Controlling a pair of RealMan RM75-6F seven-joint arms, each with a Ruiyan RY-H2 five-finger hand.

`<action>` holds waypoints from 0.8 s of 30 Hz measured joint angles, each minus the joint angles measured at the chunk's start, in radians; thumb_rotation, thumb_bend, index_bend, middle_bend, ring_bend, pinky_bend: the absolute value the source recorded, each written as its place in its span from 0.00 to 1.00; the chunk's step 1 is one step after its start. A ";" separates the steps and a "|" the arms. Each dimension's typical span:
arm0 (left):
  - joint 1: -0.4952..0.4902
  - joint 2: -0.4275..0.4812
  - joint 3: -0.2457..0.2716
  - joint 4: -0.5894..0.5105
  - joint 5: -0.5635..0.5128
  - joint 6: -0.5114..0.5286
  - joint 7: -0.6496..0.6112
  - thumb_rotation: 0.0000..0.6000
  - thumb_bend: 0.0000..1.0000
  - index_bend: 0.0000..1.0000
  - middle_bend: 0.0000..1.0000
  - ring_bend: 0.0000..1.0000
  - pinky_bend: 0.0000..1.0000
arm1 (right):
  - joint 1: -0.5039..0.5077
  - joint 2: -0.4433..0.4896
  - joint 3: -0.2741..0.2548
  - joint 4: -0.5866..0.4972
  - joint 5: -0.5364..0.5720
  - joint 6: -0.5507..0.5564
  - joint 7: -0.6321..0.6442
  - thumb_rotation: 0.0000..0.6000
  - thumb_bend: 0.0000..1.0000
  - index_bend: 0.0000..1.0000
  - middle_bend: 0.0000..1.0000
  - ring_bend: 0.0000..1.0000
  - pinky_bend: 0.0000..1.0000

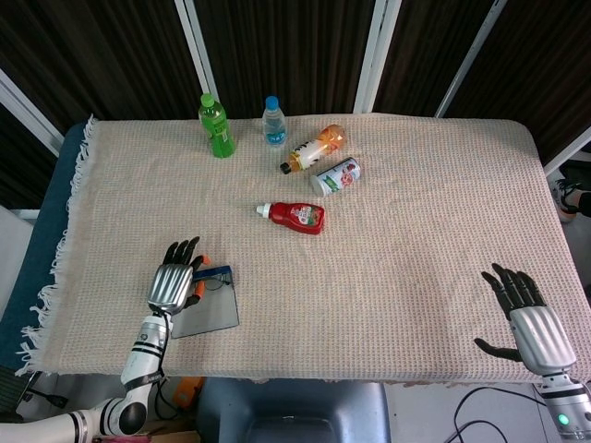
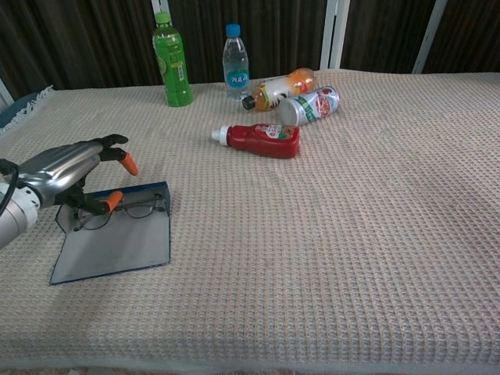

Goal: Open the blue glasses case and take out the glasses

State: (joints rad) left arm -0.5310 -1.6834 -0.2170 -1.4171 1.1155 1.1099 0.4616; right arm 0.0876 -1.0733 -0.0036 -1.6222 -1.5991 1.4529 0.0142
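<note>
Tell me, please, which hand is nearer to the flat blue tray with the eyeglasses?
Left. The left hand hovers at the blue tray, by its left edge near the eyeglasses; the right hand is at the table's near right corner.

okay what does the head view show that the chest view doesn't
Only the head view shows the right hand, open at the table's near right corner, plus the cloth's fringed left edge. Both views show a pair of glasses lying in the open blue case. Both show the left hand over the case, the green bottle, water bottle and ketchup bottle.
</note>
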 measured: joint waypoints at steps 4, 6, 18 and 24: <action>-0.011 -0.011 0.002 0.016 -0.032 -0.008 0.028 1.00 0.45 0.33 0.00 0.00 0.00 | 0.000 0.001 -0.001 0.000 -0.002 0.000 0.001 1.00 0.15 0.00 0.00 0.00 0.00; -0.016 -0.016 0.003 0.024 -0.044 -0.011 0.034 1.00 0.45 0.34 0.00 0.00 0.00 | 0.000 0.001 -0.001 0.000 -0.001 0.000 0.001 1.00 0.15 0.00 0.00 0.00 0.00; -0.033 -0.033 0.003 0.071 -0.065 -0.018 0.013 1.00 0.45 0.39 0.00 0.00 0.00 | 0.000 -0.001 0.002 0.001 0.002 0.002 0.000 1.00 0.15 0.00 0.00 0.00 0.00; -0.039 -0.038 0.002 0.083 -0.071 -0.021 0.009 1.00 0.45 0.42 0.00 0.00 0.00 | -0.001 0.000 0.002 0.001 0.001 0.005 0.002 1.00 0.15 0.00 0.00 0.00 0.00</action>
State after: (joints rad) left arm -0.5698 -1.7211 -0.2149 -1.3343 1.0444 1.0888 0.4705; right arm 0.0869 -1.0736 -0.0015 -1.6217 -1.5978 1.4575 0.0158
